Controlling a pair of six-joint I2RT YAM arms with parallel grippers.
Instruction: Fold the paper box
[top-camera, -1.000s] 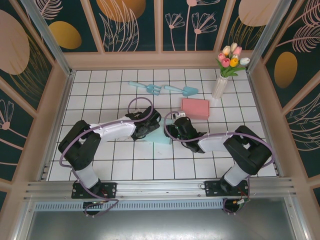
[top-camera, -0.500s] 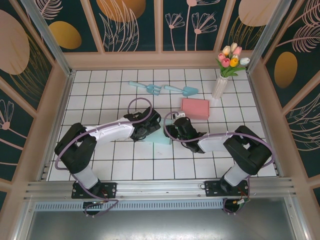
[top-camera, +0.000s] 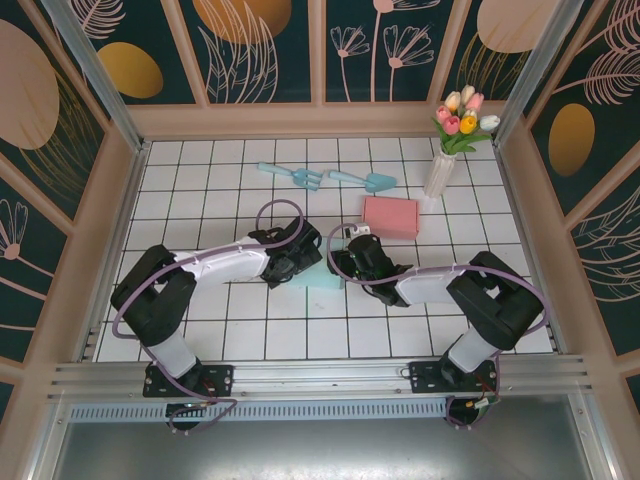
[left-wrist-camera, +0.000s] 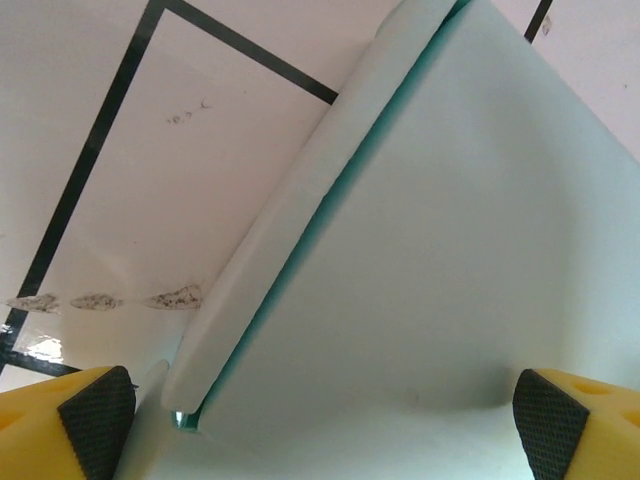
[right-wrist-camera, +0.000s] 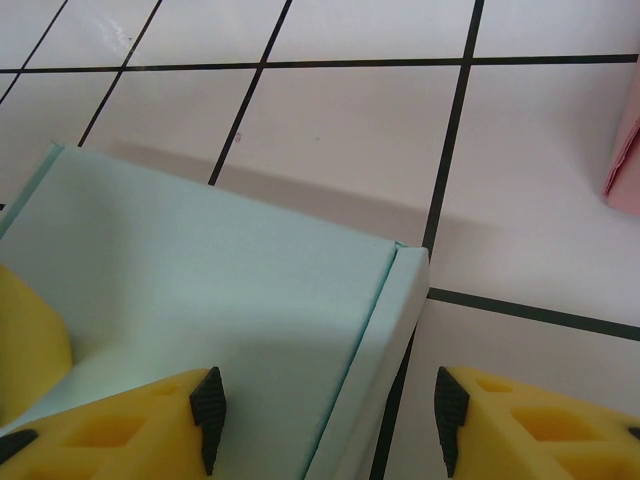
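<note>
one white vase (top-camera: 438, 172) holding one bunch of tulips (top-camera: 462, 115). two paper boxes: pink box (top-camera: 390, 216) just left of the vase, mint box (top-camera: 318, 277) further left and nearer. two blue garden tools, fork (top-camera: 292, 175) and trowel (top-camera: 365, 181), left of the vase.

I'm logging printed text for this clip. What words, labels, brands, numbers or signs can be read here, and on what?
None can be read.
The teal paper box, pink box, vase, blue fork and blue shovel are plain.
The wall panels carry leaf and flower shapes, no lettering.
The dark smudges on the table are scuffs, not characters.
</note>
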